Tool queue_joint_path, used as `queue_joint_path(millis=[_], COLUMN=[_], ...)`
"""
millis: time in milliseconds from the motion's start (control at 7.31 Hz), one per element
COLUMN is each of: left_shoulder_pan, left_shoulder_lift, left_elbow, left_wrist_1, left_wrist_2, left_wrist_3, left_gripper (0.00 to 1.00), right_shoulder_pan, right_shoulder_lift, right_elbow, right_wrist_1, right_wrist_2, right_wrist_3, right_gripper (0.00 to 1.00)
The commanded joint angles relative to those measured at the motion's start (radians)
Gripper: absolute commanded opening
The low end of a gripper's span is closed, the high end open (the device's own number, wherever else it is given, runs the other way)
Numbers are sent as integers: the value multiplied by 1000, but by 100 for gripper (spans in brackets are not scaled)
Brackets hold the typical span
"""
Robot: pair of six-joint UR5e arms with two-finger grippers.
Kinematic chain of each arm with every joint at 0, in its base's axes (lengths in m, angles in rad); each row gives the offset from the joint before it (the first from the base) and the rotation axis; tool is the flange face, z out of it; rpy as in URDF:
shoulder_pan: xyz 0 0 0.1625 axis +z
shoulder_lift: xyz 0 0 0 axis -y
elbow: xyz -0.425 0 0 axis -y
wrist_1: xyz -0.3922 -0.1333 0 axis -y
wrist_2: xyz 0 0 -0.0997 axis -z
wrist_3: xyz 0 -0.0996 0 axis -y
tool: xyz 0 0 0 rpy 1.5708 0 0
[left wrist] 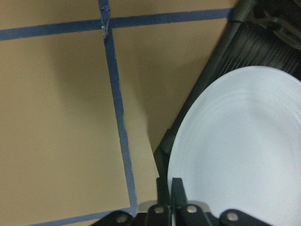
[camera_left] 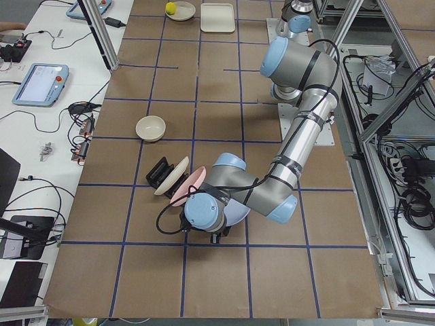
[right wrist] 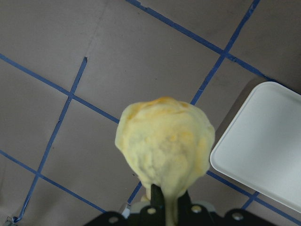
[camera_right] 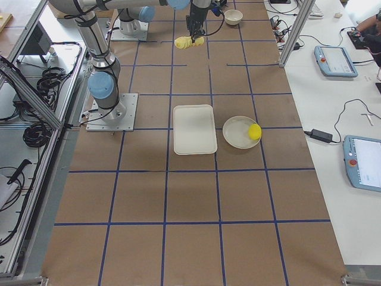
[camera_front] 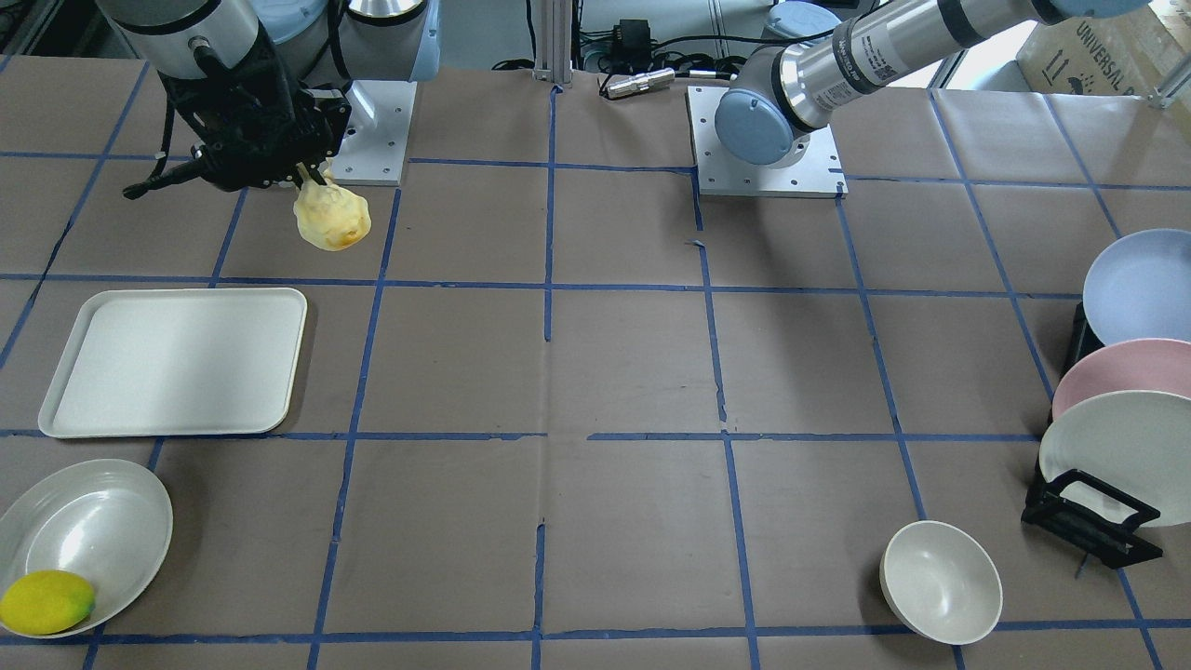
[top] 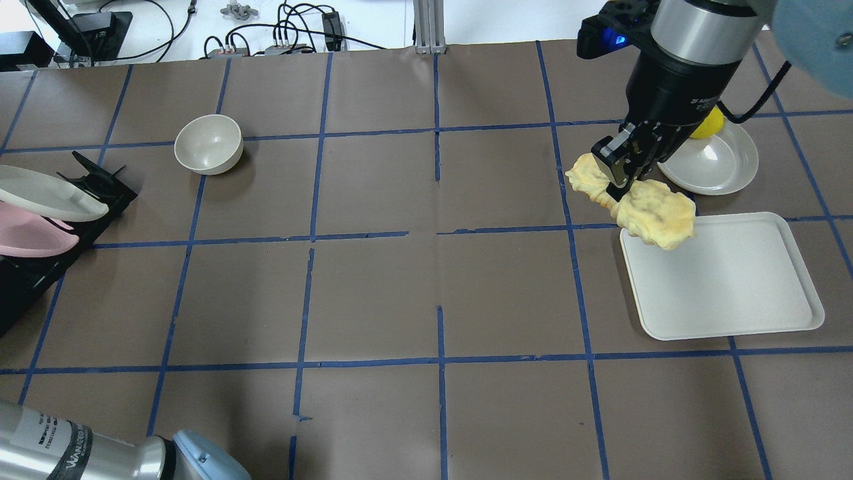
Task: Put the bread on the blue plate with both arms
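My right gripper point(top: 623, 175) is shut on the middle of the bread point(top: 656, 215), a pale yellow bumpy loaf with a browned end, and holds it above the table by the tray's corner. The bread shows in the middle of the right wrist view point(right wrist: 164, 141) and in the front view point(camera_front: 330, 219). The blue plate point(camera_front: 1140, 284) stands tilted at the rear end of the black plate rack. In the left wrist view my left gripper point(left wrist: 170, 182) has its jaws closed on the blue plate's point(left wrist: 244, 150) rim. The overhead view does not show the left gripper.
A white tray point(top: 723, 277) lies below and right of the bread. A shallow white dish point(top: 716, 163) with a lemon point(top: 706, 123) sits beyond it. A cream bowl point(top: 208, 143) stands at the far left. The rack point(camera_front: 1093, 516) also holds a pink plate point(camera_front: 1117, 368) and an off-white plate point(camera_front: 1117, 447).
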Motion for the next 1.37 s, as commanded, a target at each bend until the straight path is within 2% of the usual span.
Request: queue_joint_path(millis=[0,411,821,1232], left_shoulder_pan=[0,-28,-125,-387], left_shoulder_lift=[72,224,365,405], left_elbow=[7,-63,-201,-333], left_wrist_1=[-88,-202,-223,-213], left_wrist_2=[6,15,-18,-145], left_wrist_3=[5,-27,-79,-264], left_gripper=[1,1,1,1], right_shoulder_pan=[-3,-4,-4,-9], right_shoulder_lift=[2,2,2,2], right_elbow=[3,3,5,6], right_wrist_1=[1,0,-2,-4], right_wrist_2=[2,5,9,11], right_wrist_3=[-8,-9,-9,-12], right_gripper=[10,10,10,10])
